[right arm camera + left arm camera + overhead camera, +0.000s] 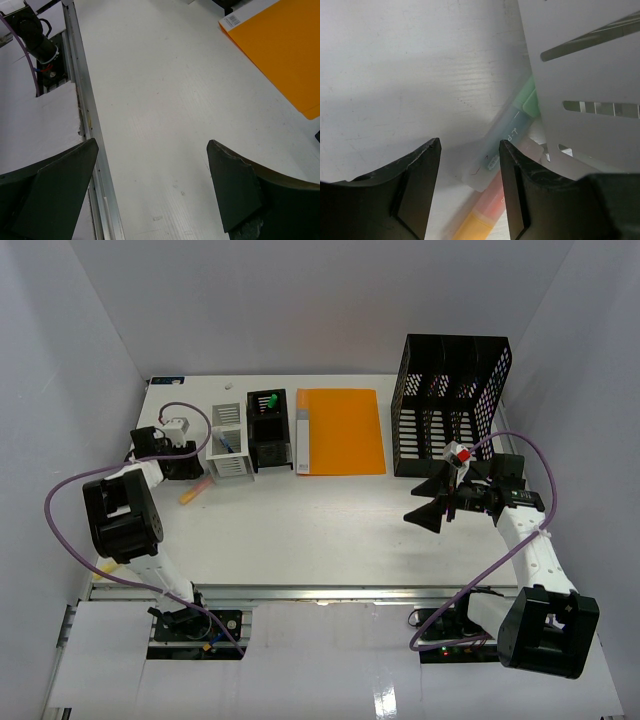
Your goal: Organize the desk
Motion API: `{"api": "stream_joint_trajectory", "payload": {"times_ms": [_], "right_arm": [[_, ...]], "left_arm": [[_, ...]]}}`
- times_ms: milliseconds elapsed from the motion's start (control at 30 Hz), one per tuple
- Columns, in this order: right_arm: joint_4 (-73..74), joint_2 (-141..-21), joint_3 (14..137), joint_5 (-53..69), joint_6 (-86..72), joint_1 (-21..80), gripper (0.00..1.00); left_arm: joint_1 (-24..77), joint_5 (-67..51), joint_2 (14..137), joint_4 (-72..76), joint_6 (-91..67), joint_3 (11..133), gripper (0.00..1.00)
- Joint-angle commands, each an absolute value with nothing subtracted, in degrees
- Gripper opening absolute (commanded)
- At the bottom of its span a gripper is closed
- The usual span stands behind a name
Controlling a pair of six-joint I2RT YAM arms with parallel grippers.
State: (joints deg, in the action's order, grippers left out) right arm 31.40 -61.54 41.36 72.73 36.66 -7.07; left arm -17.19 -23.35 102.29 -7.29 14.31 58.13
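Left end effector (470, 146), spread, was over the green-capped highlighter (480, 222); right end effector (152, 145) gaped empty. Pinching well meant centring on its barrel, clear of the holder (590, 75) at two o'clock.

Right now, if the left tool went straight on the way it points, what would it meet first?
Probably the green-capped highlighter or the desk right beside it; how far off it is, the wrist view leaves unclear.

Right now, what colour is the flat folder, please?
The folder is orange, clearest in the top external view.
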Motion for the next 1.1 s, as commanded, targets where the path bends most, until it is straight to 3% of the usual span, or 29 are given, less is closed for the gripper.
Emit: {"api": "stream_joint_trajectory", "payload": {"times_ms": [0,467,1067], "right_arm": [[32.8,-61.8,42.9,75.1,38.1,-7.3,0.96],[33.1,-61.6,43.1,75.4,38.3,-7.3,0.96],[33.2,-61.8,43.1,75.7,38.4,-7.3,0.96]], "left_arm": [[-16.9,-25.2,98.0,-7.0,16.1,58.5,0.62],[-16.3,-27.4,97.5,-8.1,16.9,57.7,0.64],[-14.6,-17.3,100.9,-11.2,19.6,57.8,0.6]]}}
